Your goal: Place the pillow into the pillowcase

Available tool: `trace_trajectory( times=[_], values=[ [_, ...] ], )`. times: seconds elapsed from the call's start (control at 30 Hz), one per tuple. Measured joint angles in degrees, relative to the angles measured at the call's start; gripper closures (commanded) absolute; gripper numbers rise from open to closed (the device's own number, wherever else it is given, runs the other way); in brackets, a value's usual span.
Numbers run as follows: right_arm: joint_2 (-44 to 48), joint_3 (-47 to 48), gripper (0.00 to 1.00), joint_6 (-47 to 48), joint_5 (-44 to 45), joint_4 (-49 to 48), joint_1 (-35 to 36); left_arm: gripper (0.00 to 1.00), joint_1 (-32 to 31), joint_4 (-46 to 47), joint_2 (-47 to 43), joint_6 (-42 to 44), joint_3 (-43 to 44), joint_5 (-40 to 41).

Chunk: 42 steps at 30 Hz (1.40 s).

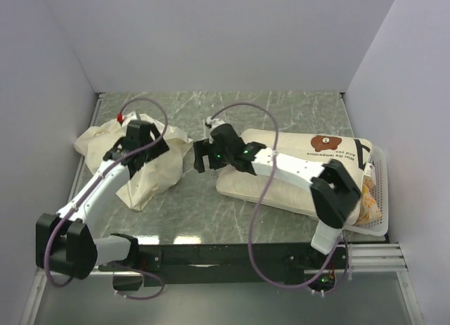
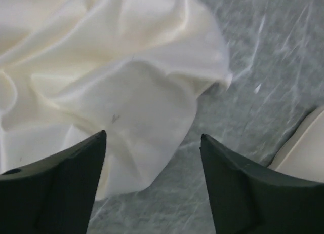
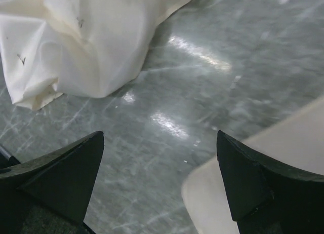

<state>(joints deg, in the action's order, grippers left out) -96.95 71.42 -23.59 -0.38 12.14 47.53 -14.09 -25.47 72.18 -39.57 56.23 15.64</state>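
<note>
1. Pillow (image 1: 299, 145): puffy cream cushion with a bear print and black text. It lies flat on the right half of the counter (image 1: 281, 107), its right end against a white basket (image 1: 380, 198) at the right edge. The right arm crosses above it.
   - Handling, judged: light, soft and springy. It should squash under a pinch and may bulge or slip free. Best hold is a corner or the seam of a short end, here the left end nearest the pillowcase.
2. Pillowcase (image 1: 156, 176): plain cream sack, crumpled in a heap toward the left edge of the counter, well apart from the pillow.
   - Handling, judged: very light, limp and thin, and somewhat glossy, so likely slippery. A single layer at the hem of the mouth is the place to pinch. Which fold is the mouth cannot be told from these views.
3. Left gripper (image 2: 152, 138): jaws apart, nothing between them. It hangs just above a loose lobe of the pillowcase.
4. Right gripper (image 3: 159, 135): jaws spread wide, holding nothing. It is over bare counter between the pillowcase and the left end of the pillow.
</note>
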Motion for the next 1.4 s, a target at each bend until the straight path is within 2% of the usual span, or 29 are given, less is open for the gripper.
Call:
trace_trajectory(
  times=[0.07, 0.13, 0.3, 0.53, 0.63, 0.67, 0.73, 0.77, 0.83, 0.97, 1.07, 1.27, 1.4],
  values=[
    [-5.0, 2.0, 0.11, -0.6, -3.2, -2.0, 0.5, 0.14, -0.2, 0.5, -3.4, -1.8, -6.0, -1.6],
    [-10.7, 5.4, 0.20, -1.6, -5.8, -3.7, 0.7, 0.14, -0.2, -0.7, -7.5, -3.3, -11.2, -2.6],
    [-21.2, 11.2, 0.40, -5.2, -9.7, -9.5, 0.8, 0.14, -0.2, -2.8, -16.1, -5.2, -12.7, -4.4],
    [-29.9, 18.7, 0.42, -11.7, -12.5, -14.2, 1.0, 0.14, -0.2, -2.1, -22.0, -6.2, -13.3, -6.0],
    [-31.7, 20.3, 0.51, -13.5, -12.7, -15.1, 1.0, 0.14, -0.2, -1.4, -23.7, -6.6, -14.9, -7.1],
    [-32.4, 21.3, 0.62, -14.1, -12.8, -15.0, 1.0, 0.15, -0.2, -1.3, -23.7, -6.6, -15.1, -7.4],
    [-33.7, 23.0, 0.75, -14.6, -12.7, -15.2, 1.0, 0.17, -0.2, -0.9, -23.4, -6.6, -15.8, -8.3],
    [-33.9, 23.2, 0.89, -14.9, -12.7, -15.3, 1.0, 0.18, -0.2, -0.7, -23.3, -6.6, -16.1, -8.8],
    [-34.0, 23.2, 0.98, -15.2, -12.6, -14.9, 1.0, 0.18, -0.2, 0.6, -23.2, -6.6, -17.0, -9.8],
    [-33.3, 23.2, 1.00, -15.4, -12.3, -12.8, 1.0, 0.19, -1.4, 4.3, -23.1, -6.7, -20.5, -11.6],
    [-32.1, 23.7, 1.00, -14.4, -12.8, -9.2, 1.0, 0.18, -4.9, 5.4, -21.2, -6.7, -21.4, -10.5],
    [-28.4, 26.6, 1.00, -12.2, -14.8, -3.1, 1.0, 0.21, -18.5, 3.3, -11.5, -4.9, -14.9, 1.6],
    [-25.8, 28.7, 1.00, -10.5, -15.3, -0.2, 1.0, 0.24, -22.3, 1.7, -7.8, -3.1, -10.4, 8.3]
  ],
)
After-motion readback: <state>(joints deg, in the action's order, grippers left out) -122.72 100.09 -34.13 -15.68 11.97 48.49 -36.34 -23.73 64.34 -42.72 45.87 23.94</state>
